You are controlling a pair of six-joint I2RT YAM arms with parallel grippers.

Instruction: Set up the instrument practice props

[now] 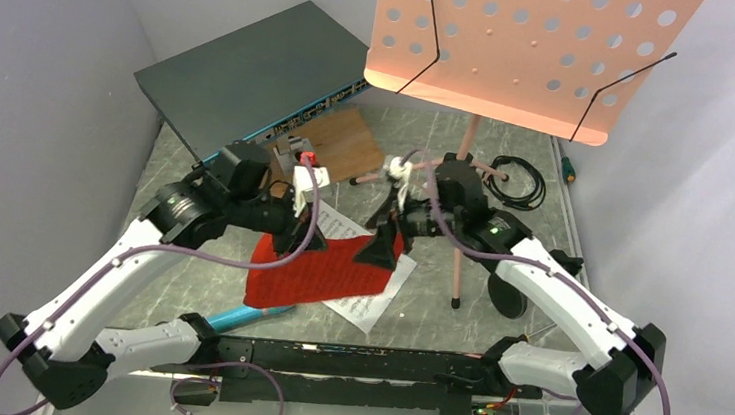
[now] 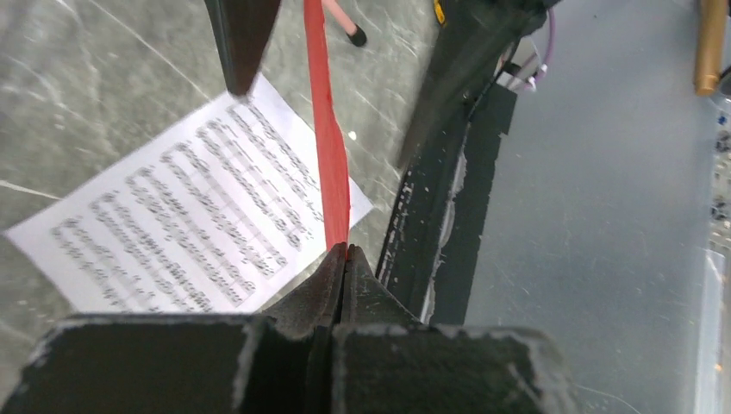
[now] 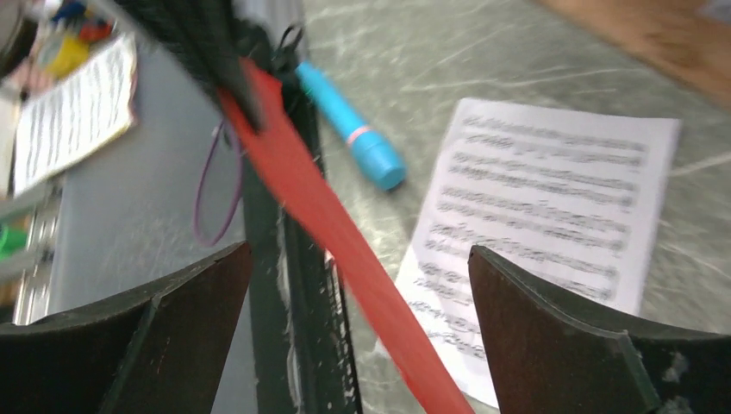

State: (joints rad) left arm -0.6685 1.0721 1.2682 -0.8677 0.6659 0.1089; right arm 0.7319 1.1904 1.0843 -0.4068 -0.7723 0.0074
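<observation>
Paper in red, the red page (image 1: 323,269), is pinched at its edge by the left gripper (image 2: 343,255), whose fingers are pressed together on it with no gap seen between them. In the left wrist view the red page (image 2: 329,147) is seen edge-on, running straight away from the fingertips. The white page (image 2: 190,216) is laid flat on the table (image 2: 52,95) beneath and to the left of it.

From above, the left gripper (image 1: 301,234) is found at the upper left corner of the red page, and the right gripper (image 1: 380,249) at its upper right edge. The right gripper (image 3: 359,252) is spread wide. In its wrist view the red page (image 3: 345,233) is passed diagonally through the gap between the two fingers, and neither finger is touched by it, as far as can be told. The white page (image 3: 552,198) is seen flat beyond, nearer the right-hand finger, and the cyan-blue microphone (image 3: 353,129) is laid on the table just beside that page's far corner.

In the top view the microphone (image 1: 249,315) is partly shown at the red page's lower left corner, near the arms' bases. The salmon-pink music stand (image 1: 528,51) is stood upright at the far side, with the network switch (image 1: 245,71) and the wooden board (image 1: 339,140) to its left.
</observation>
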